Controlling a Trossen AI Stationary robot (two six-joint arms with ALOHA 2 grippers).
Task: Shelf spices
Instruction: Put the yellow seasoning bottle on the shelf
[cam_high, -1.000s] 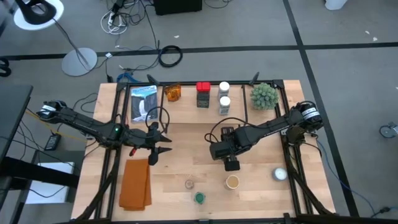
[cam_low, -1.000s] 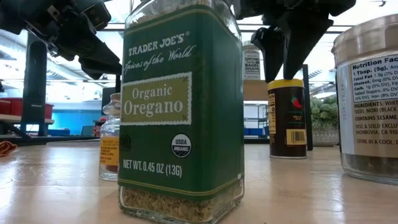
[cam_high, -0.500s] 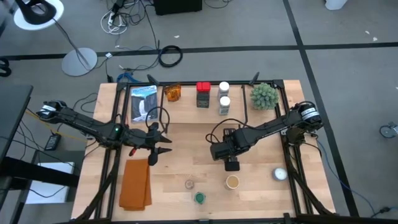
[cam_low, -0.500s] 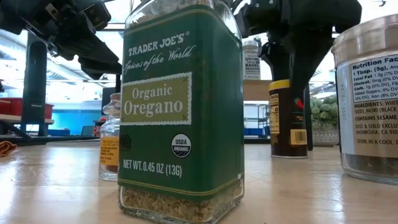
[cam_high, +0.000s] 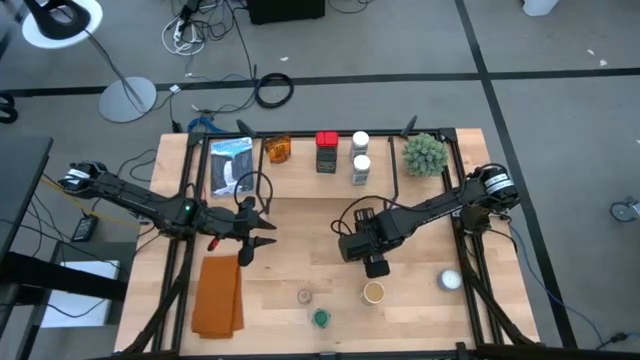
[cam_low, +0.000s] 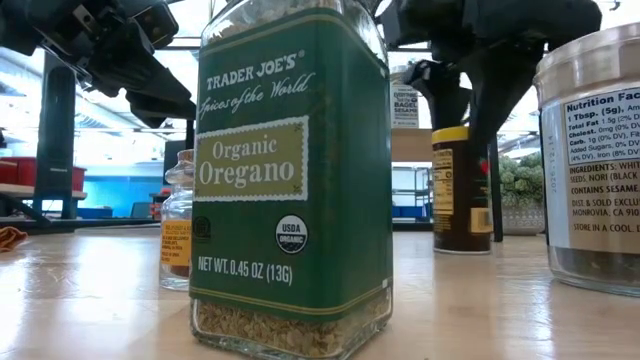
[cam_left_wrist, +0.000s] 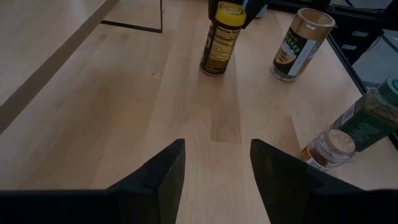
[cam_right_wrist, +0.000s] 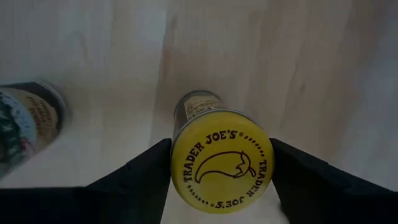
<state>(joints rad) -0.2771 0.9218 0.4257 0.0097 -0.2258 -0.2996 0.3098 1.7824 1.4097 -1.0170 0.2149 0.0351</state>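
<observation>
The yellow-lidded jar (cam_right_wrist: 222, 160) stands upright on the table (cam_high: 300, 250), seen as a dark jar (cam_low: 462, 190) in the low view. My right gripper (cam_high: 372, 263) has closed on its lid, pointing down over it, one finger on each side of the lid. My left gripper (cam_high: 258, 240) is open and hovers left of the table's middle, touching nothing. The shelf (cam_high: 300, 182) at the far side carries an amber jar (cam_high: 278, 150), a red tin (cam_high: 326, 152) and two white-capped jars (cam_high: 360, 156). The tan-lidded jar (cam_high: 374, 292), the green oregano jar (cam_high: 320, 318) and a small jar (cam_high: 304, 296) stand near the near edge. My right gripper's fingers (cam_right_wrist: 134, 180) stand against the yellow lid (cam_right_wrist: 186, 155), coming from above and pointing down. The jar rests upright on the table.
A spiky green plant ball (cam_high: 424, 154) sits at the far right, a white dome (cam_high: 450, 280) near the right edge. An orange cloth (cam_high: 218, 295) lies at the near left, and a blue-white packet (cam_high: 232, 165) lies at the shelf's left end. Bare wood shows between the arms.
My right gripper has come down over the yellow-lidded jar, from just above its lid until its fingers stand on either side of it. The jar has stayed upright on the table.
</observation>
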